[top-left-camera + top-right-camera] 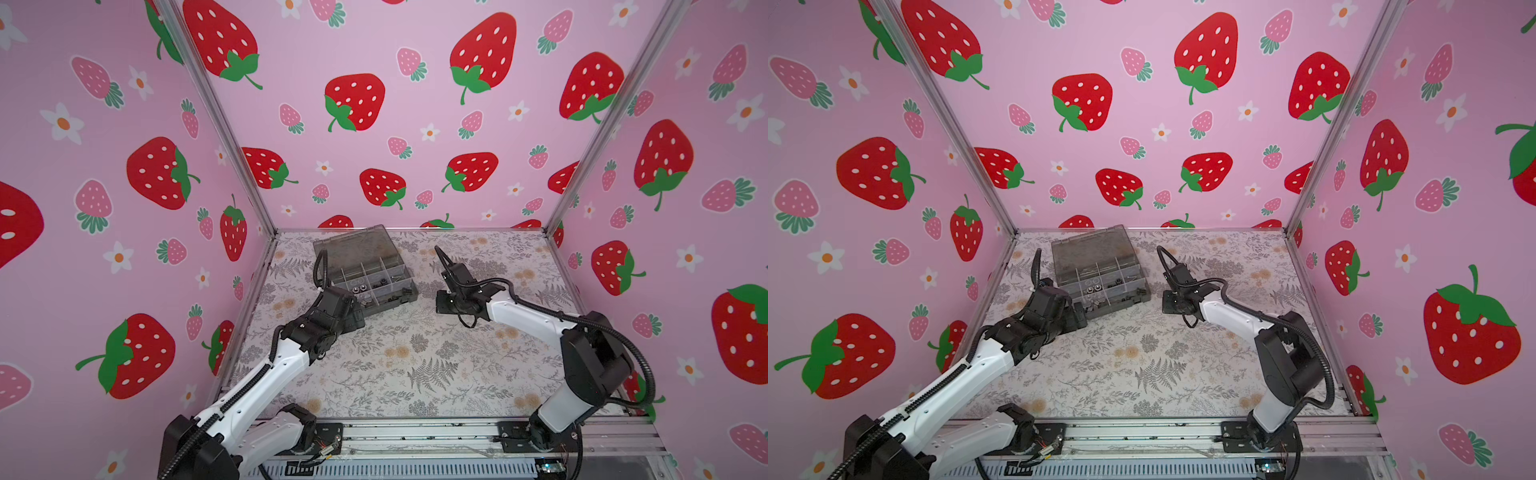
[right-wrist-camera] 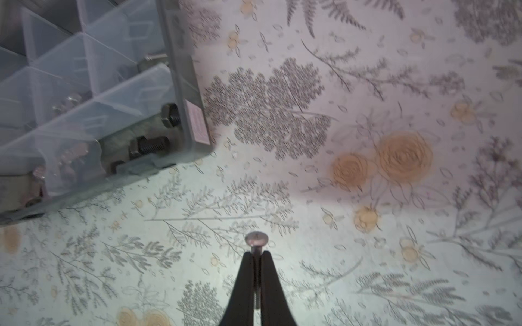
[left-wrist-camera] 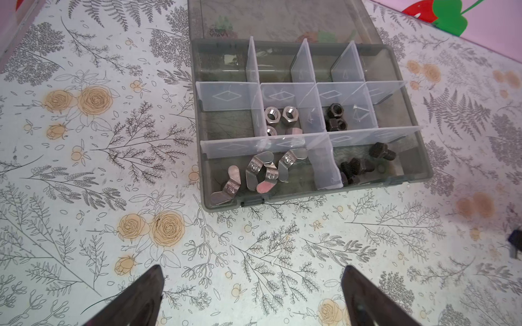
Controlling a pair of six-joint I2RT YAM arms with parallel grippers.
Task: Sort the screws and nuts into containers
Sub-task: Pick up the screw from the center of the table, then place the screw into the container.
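The right gripper (image 2: 256, 255) pinched the silver screw (image 2: 256, 239) by its shaft above the counter (image 2: 367, 254), near the organiser box (image 2: 183, 84). The left gripper (image 3: 253, 272) stood spread, facing the box's front wall.

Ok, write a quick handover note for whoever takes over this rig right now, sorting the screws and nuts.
Left tool: open, empty, hovering in front of the organiser box.
Right tool: shut on a silver screw, above the mat beside the box.
Done: wing nuts, cap nuts, black hex nuts and black bolts lie in separate compartments.
To do: drop the held screw into a compartment.
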